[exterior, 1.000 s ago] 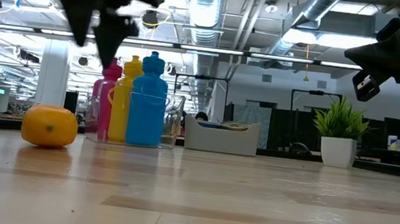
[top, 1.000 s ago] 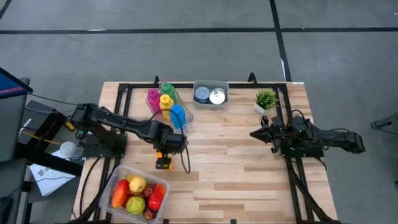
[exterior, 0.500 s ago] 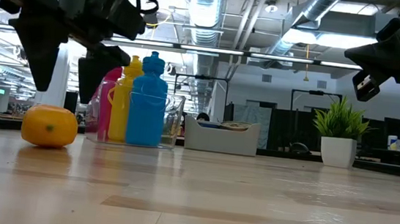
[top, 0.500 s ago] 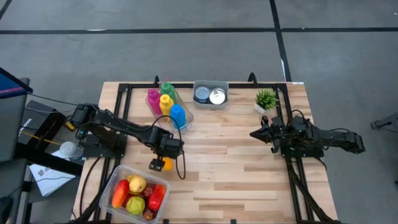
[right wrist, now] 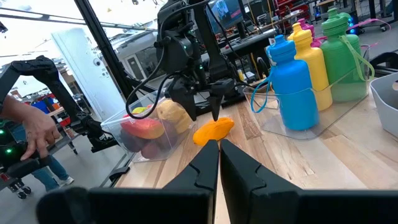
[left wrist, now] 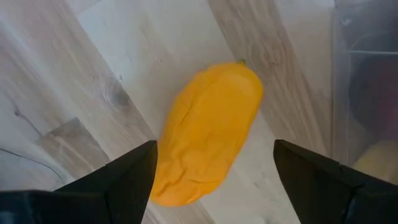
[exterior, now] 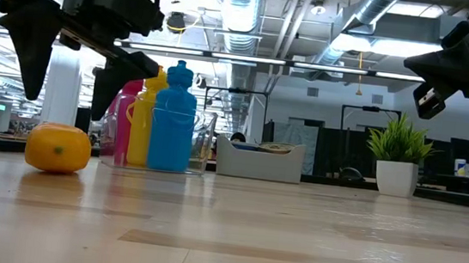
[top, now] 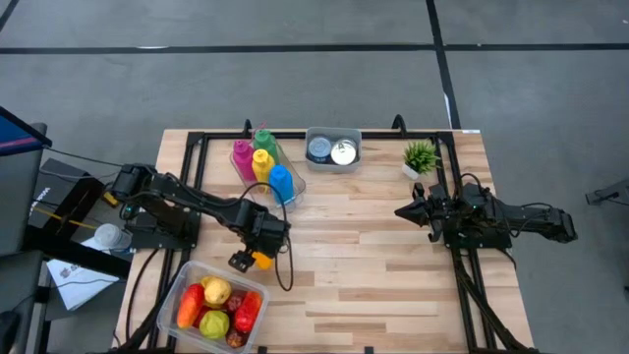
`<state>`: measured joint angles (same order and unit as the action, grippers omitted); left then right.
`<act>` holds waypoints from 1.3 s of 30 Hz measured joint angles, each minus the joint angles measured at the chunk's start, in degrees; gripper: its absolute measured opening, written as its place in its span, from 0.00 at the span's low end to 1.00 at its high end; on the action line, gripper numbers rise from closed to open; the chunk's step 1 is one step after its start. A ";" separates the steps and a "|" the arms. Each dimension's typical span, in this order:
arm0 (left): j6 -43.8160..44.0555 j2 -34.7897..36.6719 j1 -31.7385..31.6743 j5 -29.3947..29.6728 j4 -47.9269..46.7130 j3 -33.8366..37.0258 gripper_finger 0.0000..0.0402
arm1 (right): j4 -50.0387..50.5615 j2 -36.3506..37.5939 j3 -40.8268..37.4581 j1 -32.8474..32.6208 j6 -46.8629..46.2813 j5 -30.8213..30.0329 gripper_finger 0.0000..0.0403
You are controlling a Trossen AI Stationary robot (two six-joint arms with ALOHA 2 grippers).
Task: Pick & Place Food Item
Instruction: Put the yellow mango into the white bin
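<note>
Left hand (top: 246, 260) poised over the orange, oblong fruit (left wrist: 208, 132).
Its fingers stand apart, apparently untouching, above the light wooden table (top: 393, 265); right hand (top: 401, 210) waits, fingers together.

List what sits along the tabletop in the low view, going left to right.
Orange fruit → pink bottle → yellow bottle → blue bottle → grey bin → potted plant.

pale matt wood table (top: 373, 265), clear glossy plastic bin (top: 177, 285)
</note>
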<state>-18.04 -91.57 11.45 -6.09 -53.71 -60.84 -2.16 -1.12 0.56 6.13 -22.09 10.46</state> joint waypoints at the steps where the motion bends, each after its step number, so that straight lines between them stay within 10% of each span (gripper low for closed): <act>1: -0.01 0.00 -0.16 -0.11 -0.04 0.01 0.77 | 0.01 -0.01 0.00 0.00 0.00 0.00 0.03; 39: -8.94 -10.50 -3.85 -3.85 7.09 -0.04 0.72 | -0.05 0.01 0.00 0.01 -0.01 0.00 0.03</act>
<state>-26.98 -102.07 7.60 -9.93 -46.62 -60.88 -2.21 -1.10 0.56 6.14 -22.11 10.46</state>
